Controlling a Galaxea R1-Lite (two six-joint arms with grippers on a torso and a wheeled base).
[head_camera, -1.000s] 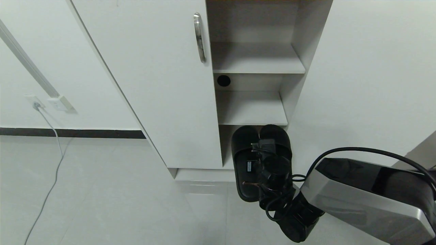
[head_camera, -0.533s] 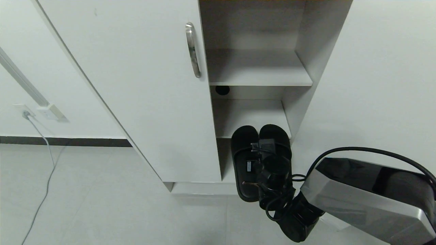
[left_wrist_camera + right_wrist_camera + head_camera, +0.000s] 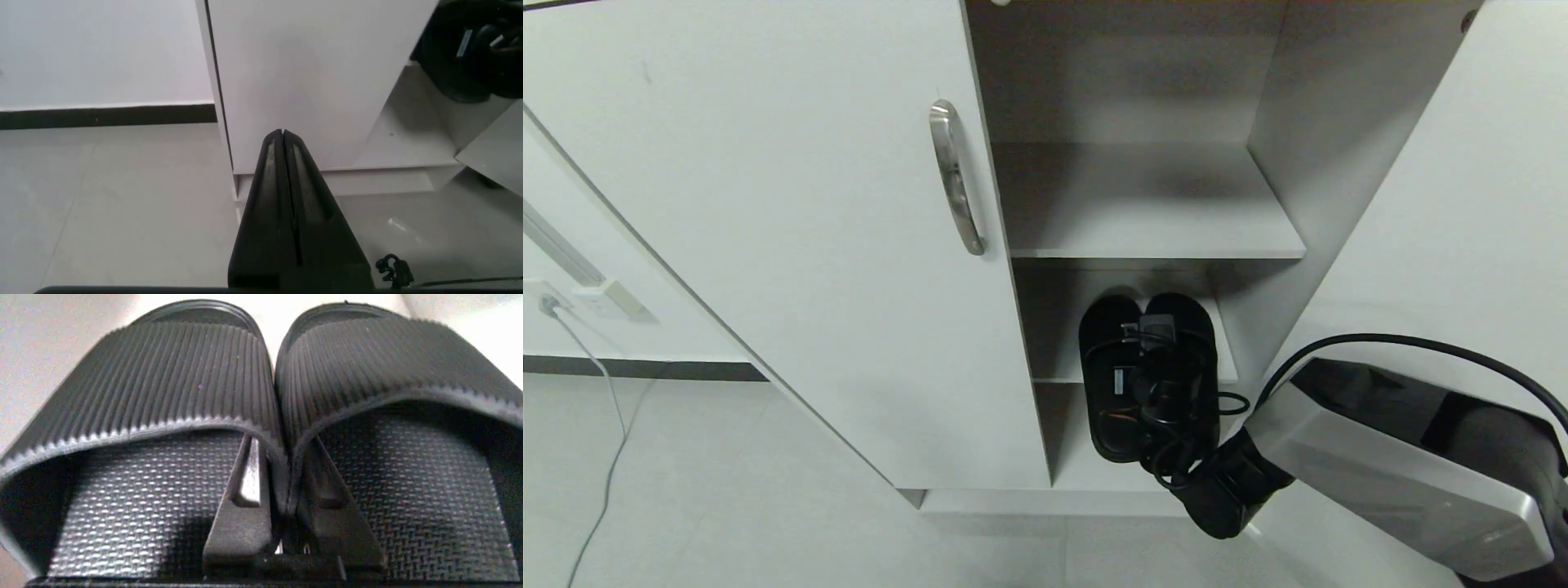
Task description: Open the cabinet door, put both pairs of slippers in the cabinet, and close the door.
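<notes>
The pair of black slippers (image 3: pixel 1147 376) hangs at the cabinet's (image 3: pixel 1282 147) open compartment, level with its lower shelf (image 3: pixel 1058 359). The slippers lie side by side with their long axes running into the cabinet, toes toward its back and heels toward the robot. In the head view the gripper's body covers the grasp. The right wrist view shows the right gripper (image 3: pixel 286 514) clamped on the slippers' two inner side walls, pressed together under the ribbed straps. The left wrist view shows the left gripper (image 3: pixel 282 163) with fingers together, low before the cabinet's door (image 3: pixel 319 73), near its base.
</notes>
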